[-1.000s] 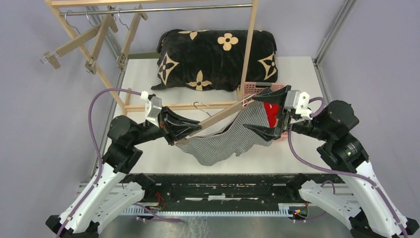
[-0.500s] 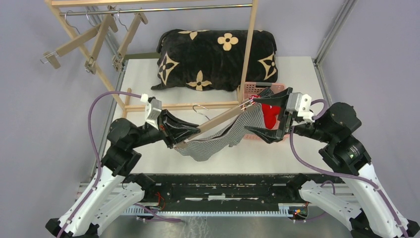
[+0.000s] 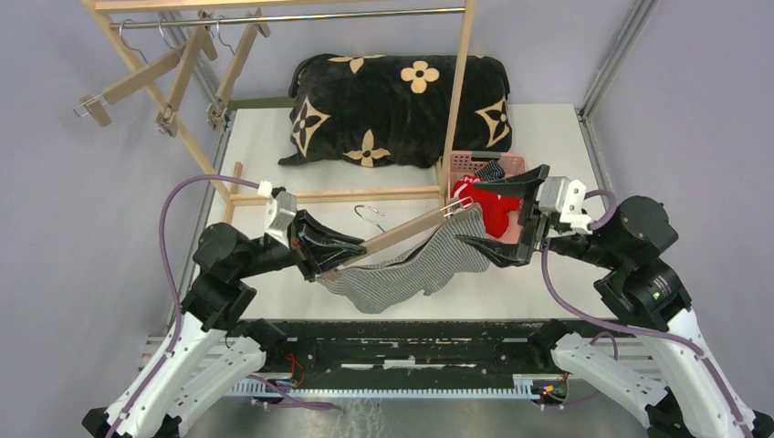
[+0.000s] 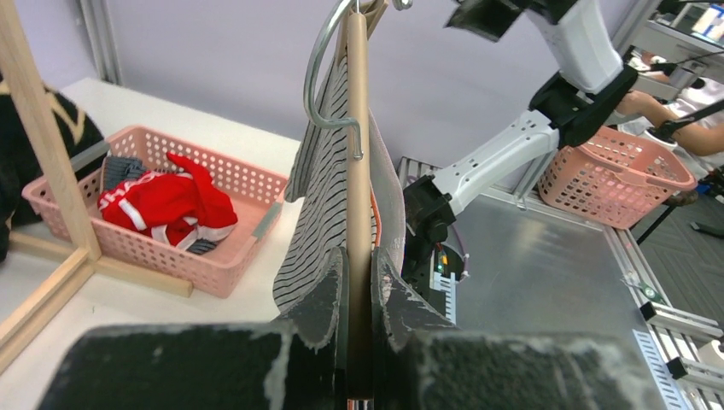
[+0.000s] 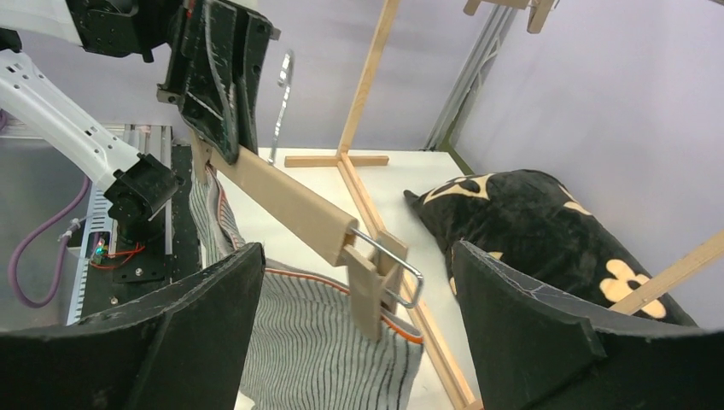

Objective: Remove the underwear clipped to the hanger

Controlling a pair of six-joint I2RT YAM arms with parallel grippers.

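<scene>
- I'm looking at a white table (image 3: 557, 137) with lavender-grey walls around it. A wooden rack (image 3: 463, 82) carries spare hangers (image 3: 173, 73) at 10 o'clock, and a black floral cushion (image 3: 402, 96) lies at 12.
- A pink basket (image 3: 465, 162) sits at 2 o'clock from table centre. The red underwear (image 3: 493, 208) and the navy striped underwear (image 3: 490, 170) lie loose in it.
- The hanger (image 3: 402, 234) is in the air over the near table, tilted, with its high end toward 2 o'clock.
- The grey pinstriped underwear (image 3: 402, 274) sags beneath the hanger. The clip (image 5: 371, 295) at the high end bites its edge.
- The left gripper (image 3: 342, 257) is clenched on the hanger's low end. My left wrist view shows the wooden bar pinched between both fingers.
- The right gripper (image 3: 464, 214) is spread wide with a finger on either side of the clip end, grasping nothing.
</scene>
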